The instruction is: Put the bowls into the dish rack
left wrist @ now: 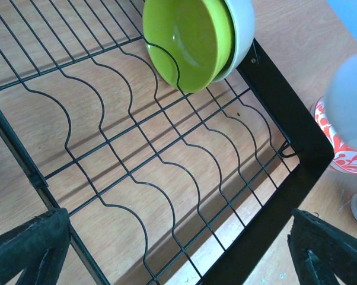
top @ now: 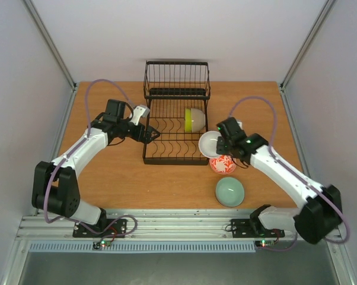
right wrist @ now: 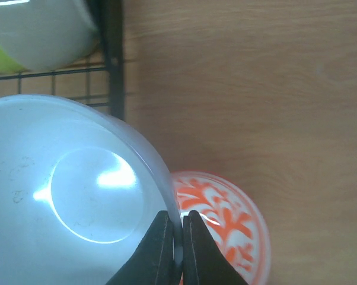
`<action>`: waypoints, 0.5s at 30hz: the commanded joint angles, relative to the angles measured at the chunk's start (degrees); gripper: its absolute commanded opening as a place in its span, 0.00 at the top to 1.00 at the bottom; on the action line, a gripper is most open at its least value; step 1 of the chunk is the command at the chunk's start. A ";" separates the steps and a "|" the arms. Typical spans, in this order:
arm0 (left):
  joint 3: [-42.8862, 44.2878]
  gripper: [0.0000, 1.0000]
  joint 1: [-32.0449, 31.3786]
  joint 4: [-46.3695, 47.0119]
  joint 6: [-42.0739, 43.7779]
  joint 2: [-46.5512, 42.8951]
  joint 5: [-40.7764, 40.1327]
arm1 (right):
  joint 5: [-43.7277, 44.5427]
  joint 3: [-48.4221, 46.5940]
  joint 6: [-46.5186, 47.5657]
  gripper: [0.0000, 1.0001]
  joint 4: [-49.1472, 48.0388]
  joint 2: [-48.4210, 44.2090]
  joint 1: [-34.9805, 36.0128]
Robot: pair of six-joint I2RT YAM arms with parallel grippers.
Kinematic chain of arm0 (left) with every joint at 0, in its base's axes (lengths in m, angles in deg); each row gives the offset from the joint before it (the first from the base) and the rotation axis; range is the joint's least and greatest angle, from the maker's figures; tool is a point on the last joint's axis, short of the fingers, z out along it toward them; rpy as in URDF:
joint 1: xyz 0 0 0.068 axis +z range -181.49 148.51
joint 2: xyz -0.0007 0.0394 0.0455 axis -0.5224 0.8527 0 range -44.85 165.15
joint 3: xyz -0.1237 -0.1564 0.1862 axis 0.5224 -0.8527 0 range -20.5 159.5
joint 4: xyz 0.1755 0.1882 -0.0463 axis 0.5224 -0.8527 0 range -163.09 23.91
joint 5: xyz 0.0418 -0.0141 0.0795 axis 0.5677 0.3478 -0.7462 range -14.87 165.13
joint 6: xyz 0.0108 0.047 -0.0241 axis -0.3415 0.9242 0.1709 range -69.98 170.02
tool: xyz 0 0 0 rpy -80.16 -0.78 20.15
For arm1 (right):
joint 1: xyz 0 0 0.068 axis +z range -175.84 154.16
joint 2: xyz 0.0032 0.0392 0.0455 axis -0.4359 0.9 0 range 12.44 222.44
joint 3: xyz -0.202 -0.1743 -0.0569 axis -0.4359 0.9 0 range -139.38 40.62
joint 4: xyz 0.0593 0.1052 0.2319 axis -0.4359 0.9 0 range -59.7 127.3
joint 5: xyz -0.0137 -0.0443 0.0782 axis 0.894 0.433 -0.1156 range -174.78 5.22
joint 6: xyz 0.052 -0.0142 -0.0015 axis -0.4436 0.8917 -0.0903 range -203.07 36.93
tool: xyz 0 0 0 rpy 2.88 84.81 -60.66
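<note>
Right wrist view: the right gripper (right wrist: 177,228) has its two black fingers pinched on the rim of a plain white round ceramic bowl (right wrist: 77,196), one finger inside the rim and one outside. Just beside the fingertips, lower down on the wooden table (right wrist: 255,89), sits a white round bowl with a red-orange leaf pattern (right wrist: 226,219). Ahead of the gripper runs the side frame of the black wire dish rack (right wrist: 113,53), and the held bowl's far edge overlaps it.

From the top external camera, a pale celadon green bowl (top: 229,192) rests on the table behind this gripper, toward the arm's base and well apart from the rack.

The left gripper (left wrist: 178,255) hangs over the rack's floor of wavy divider prongs with its dark fingers spread wide, holding nothing. Ahead of it, at the rack's far side, a yellow-green glazed bowl (left wrist: 187,41) stands on edge between the prongs, hollow facing the gripper. A pale bowl (left wrist: 242,24) is nested against its back. The rack's taller basket section (top: 177,77) stands off to this gripper's side.
</note>
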 commanded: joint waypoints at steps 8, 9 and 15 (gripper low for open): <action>1.92 0.01 -0.17 -1.51 1.37 -3.58 0.79 | 3.14 -13.47 1.40 0.99 -6.59 15.98 9.11; 2.10 0.01 -0.19 -1.77 1.32 -3.20 0.69 | 3.44 -14.76 1.54 0.99 -6.66 17.21 9.74; 3.21 0.01 -0.27 -3.48 1.41 -2.64 -0.05 | 4.29 -21.69 2.21 0.99 -7.25 24.94 14.10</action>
